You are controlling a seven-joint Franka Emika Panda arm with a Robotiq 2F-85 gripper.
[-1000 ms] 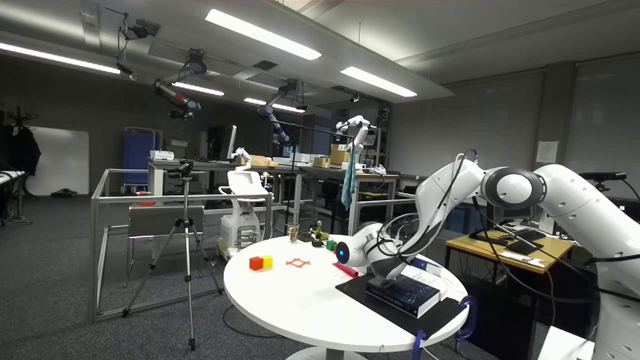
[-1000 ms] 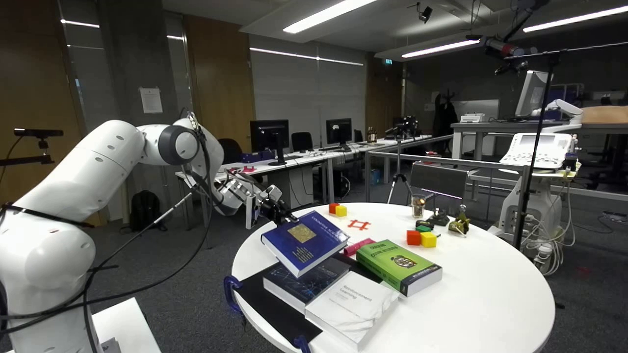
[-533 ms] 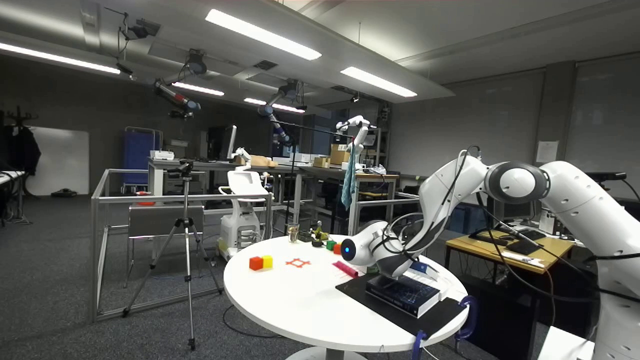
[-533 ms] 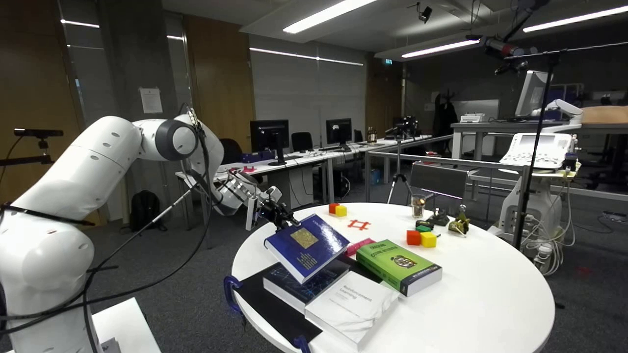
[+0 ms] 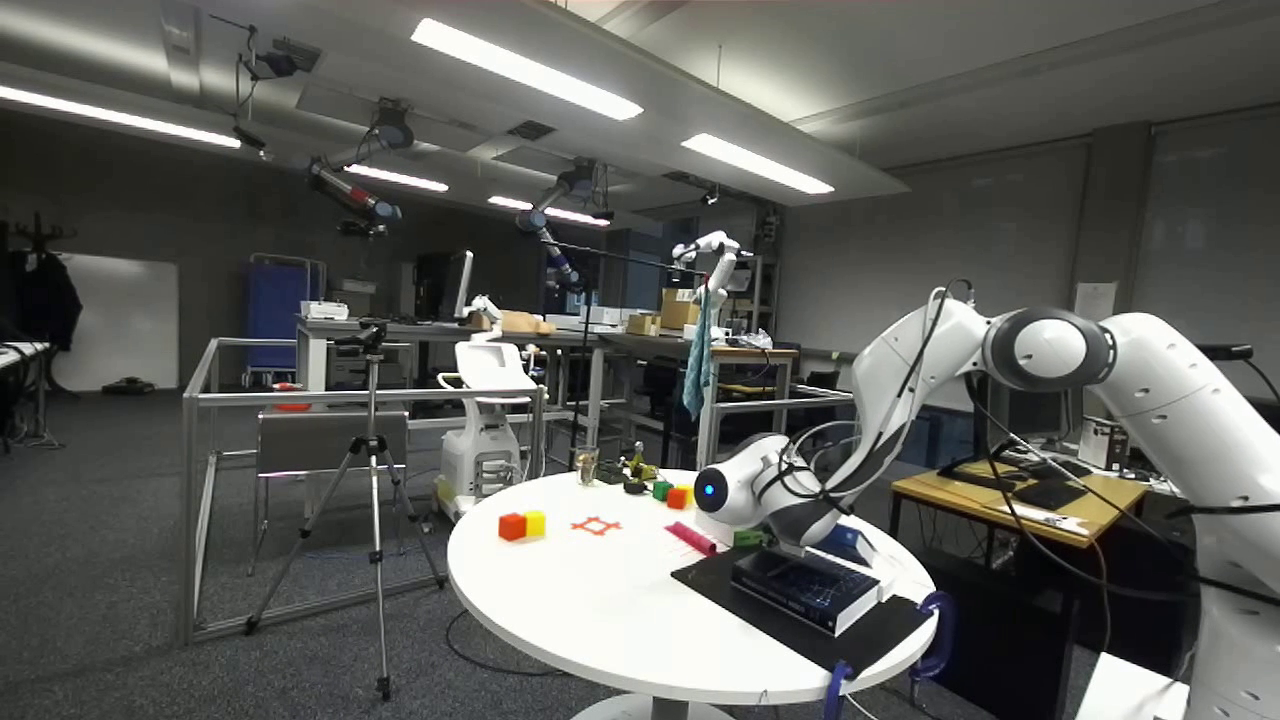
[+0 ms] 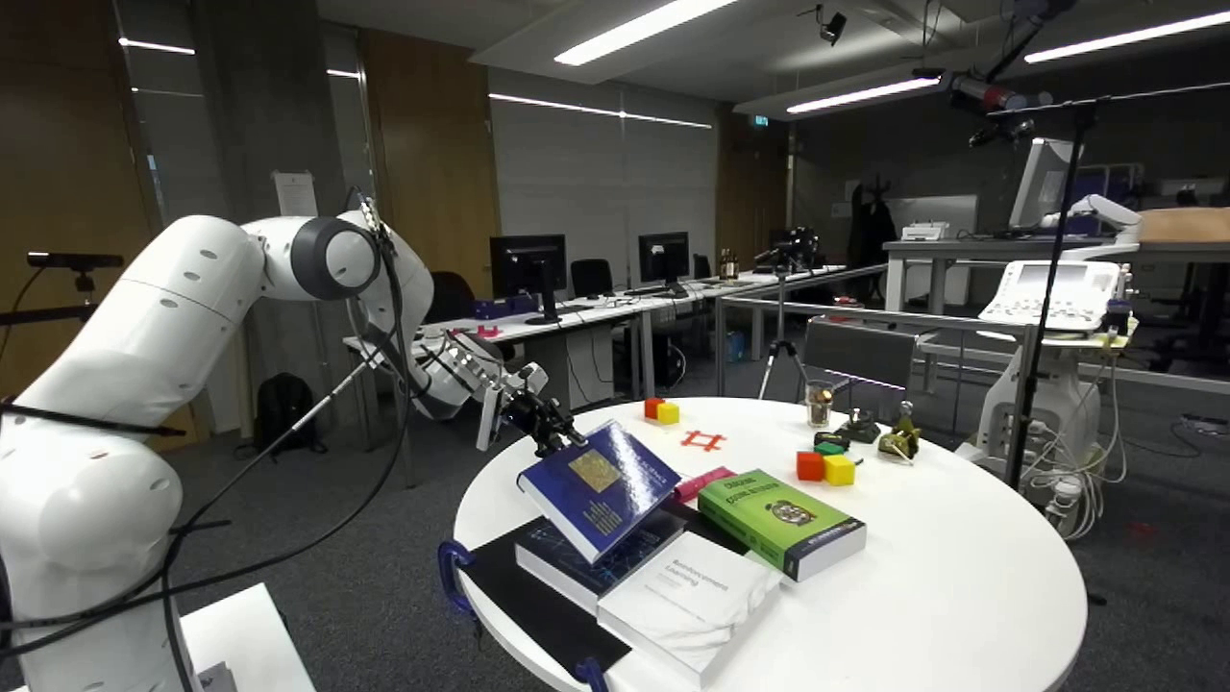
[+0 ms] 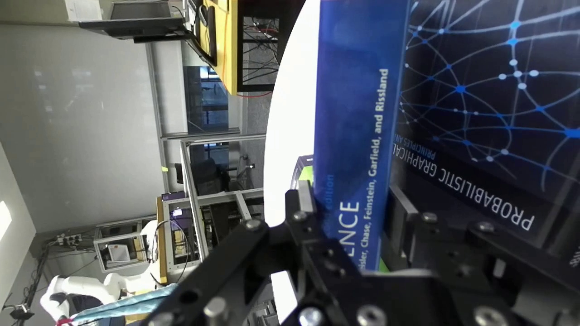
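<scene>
My gripper (image 7: 351,203) is shut on a thick blue book (image 7: 358,113), its fingers on either side of the spine. In an exterior view the blue book (image 6: 601,490) is held tilted, its near corner low over a dark book (image 6: 557,562) with a network pattern. Whether the two touch I cannot tell. The dark book (image 5: 805,585) lies flat on a black mat (image 5: 705,573). Beside it lie a white book (image 6: 687,596) and a green book (image 6: 783,519). In the other outside picture the arm's wrist mostly hides the blue book.
Purple clamps (image 6: 454,577) fix the mat at the rim of the round white table (image 6: 942,577). Also on it are a pink piece (image 5: 690,538), a red lattice (image 6: 703,440), red cubes (image 6: 810,466), yellow cubes (image 6: 839,469) and a glass (image 6: 819,404). A tripod (image 5: 372,500) stands beyond.
My arm has turned its wrist a little, its upper links rising. The held blue book has tipped more steeply and its near corner has come lower. The other books have stayed put.
</scene>
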